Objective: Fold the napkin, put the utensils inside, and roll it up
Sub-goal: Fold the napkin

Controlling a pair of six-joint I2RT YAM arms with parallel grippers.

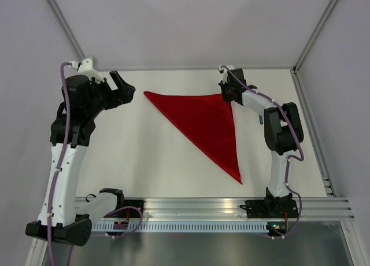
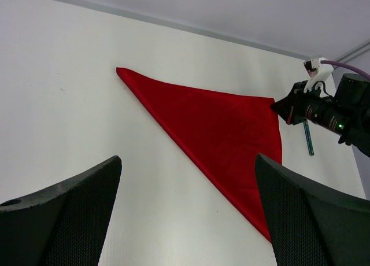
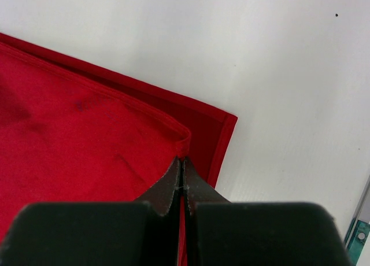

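The red napkin (image 1: 205, 121) lies on the white table (image 1: 144, 156) folded into a triangle, its long edge running from the far left point to the near tip. My right gripper (image 1: 226, 94) is at the far right corner, shut on the upper layer's corner (image 3: 184, 143). In the right wrist view the pinched layer of the napkin (image 3: 87, 115) curls up slightly above the lower layer (image 3: 217, 133). My left gripper (image 1: 124, 87) hovers open beyond the napkin's far left point, with nothing between its fingers (image 2: 87, 208). I cannot make out any utensils for certain.
A thin teal piece (image 2: 309, 140) lies on the table right of the napkin, under the right arm (image 1: 281, 127). An aluminium rail (image 1: 231, 205) runs along the near edge. Grey walls close in the back and sides.
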